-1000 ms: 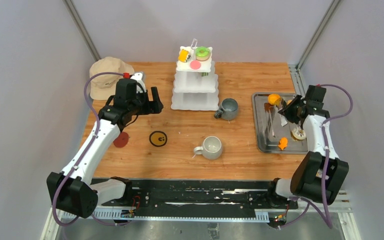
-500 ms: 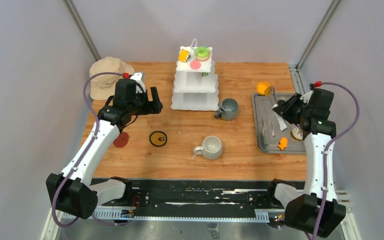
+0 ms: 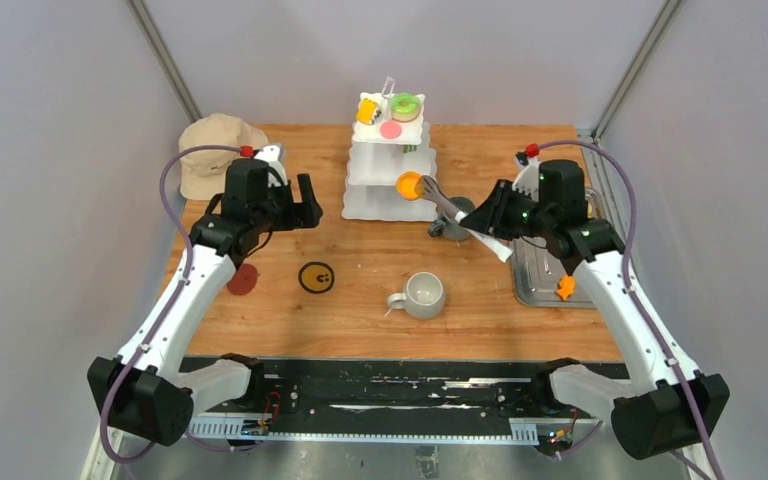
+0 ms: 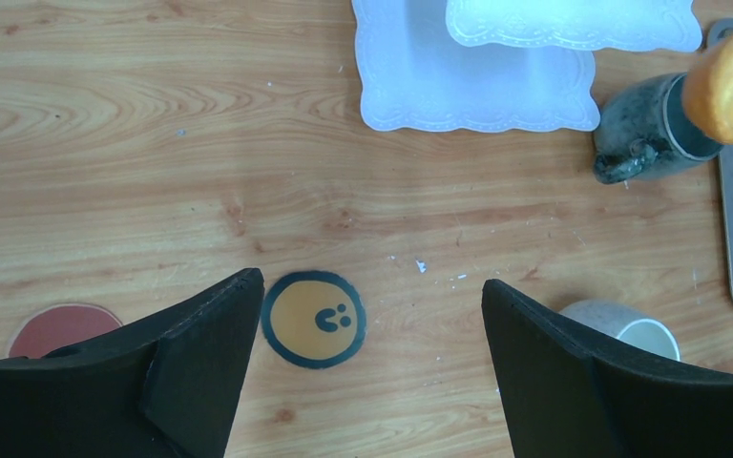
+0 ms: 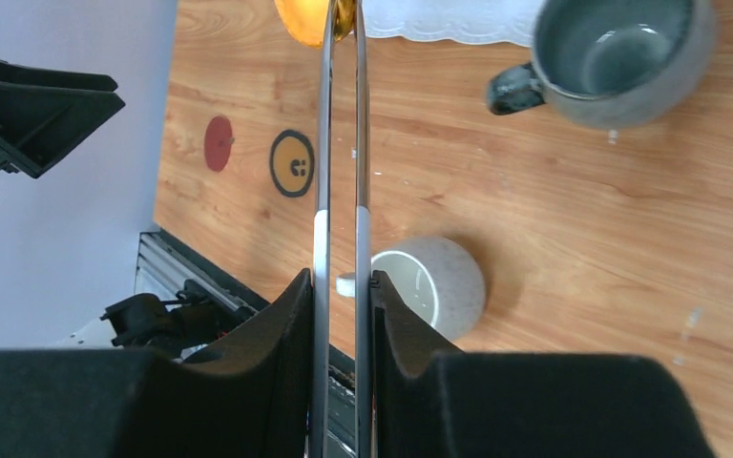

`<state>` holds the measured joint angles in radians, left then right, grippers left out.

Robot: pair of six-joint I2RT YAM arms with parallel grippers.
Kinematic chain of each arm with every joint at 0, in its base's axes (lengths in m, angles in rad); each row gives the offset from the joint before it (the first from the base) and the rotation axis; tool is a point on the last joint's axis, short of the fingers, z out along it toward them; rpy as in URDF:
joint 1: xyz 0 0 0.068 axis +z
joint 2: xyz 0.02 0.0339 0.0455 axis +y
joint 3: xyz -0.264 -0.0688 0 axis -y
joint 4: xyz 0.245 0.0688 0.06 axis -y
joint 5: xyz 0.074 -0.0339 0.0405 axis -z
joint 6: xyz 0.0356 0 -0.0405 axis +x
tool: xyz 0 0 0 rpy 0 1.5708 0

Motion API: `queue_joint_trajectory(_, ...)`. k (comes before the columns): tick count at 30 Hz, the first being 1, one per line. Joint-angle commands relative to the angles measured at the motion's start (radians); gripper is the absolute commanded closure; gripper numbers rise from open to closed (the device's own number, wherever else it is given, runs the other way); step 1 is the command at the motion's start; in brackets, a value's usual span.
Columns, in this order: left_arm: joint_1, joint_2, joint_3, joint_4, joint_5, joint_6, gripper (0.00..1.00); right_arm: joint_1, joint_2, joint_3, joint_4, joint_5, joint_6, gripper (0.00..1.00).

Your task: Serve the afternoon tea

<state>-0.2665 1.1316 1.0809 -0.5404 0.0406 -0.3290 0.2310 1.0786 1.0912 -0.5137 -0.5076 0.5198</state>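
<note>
plain grey walls close in a wooden worktop (image 3: 380, 255). at its far middle stands the white three-tier stand (image 3: 390, 205), with a yellow pastry (image 3: 367, 110), a green-pink donut (image 3: 405, 104) and a flat pink piece (image 3: 391, 129) on the top tier.

the right hand (image 5: 341, 286) is clamped tight on a pair of metal tongs (image 5: 323, 143), its fingers pressing both blades together. the tips of the tongs pinch an orange pastry (image 3: 409, 185). that pastry hangs in the air at the right front corner of the stand, down by the lower tiers; i can't tell whether it touches the scalloped edge.

under the tongs sits the dark grey mug (image 5: 620, 52), upright, just beside the stand's bottom tier. the pale grey mug (image 3: 423, 294) stands nearer the front, well apart from the stand, handle to the left.

the left hand (image 4: 372, 353) hovers with its fingers spread wide, gripping nothing, above a yellow smiley coaster (image 4: 313, 319). a red coaster (image 3: 242, 279) lies to the left of that. a beige hat (image 3: 215, 150) sits at the far left corner. on the right is a steel tray (image 3: 535, 285) with another small orange piece (image 3: 565, 288) at its near edge.
</note>
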Motion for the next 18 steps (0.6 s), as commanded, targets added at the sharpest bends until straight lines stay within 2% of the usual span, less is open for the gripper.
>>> queue_joint_trajectory(1,-0.007,-0.035,0.015,-0.015,-0.018,-0.004,0.11,0.111,0.054,0.04,0.176,0.039,0.118,1.0)
queue_joint_trajectory(7,-0.007,-0.058,0.011,-0.037,-0.034,-0.002,0.11,0.223,0.173,0.091,0.297,0.127,0.195,1.0)
queue_joint_trajectory(18,-0.007,-0.094,-0.006,-0.058,-0.046,0.013,0.11,0.259,0.343,0.149,0.504,0.235,0.365,1.0)
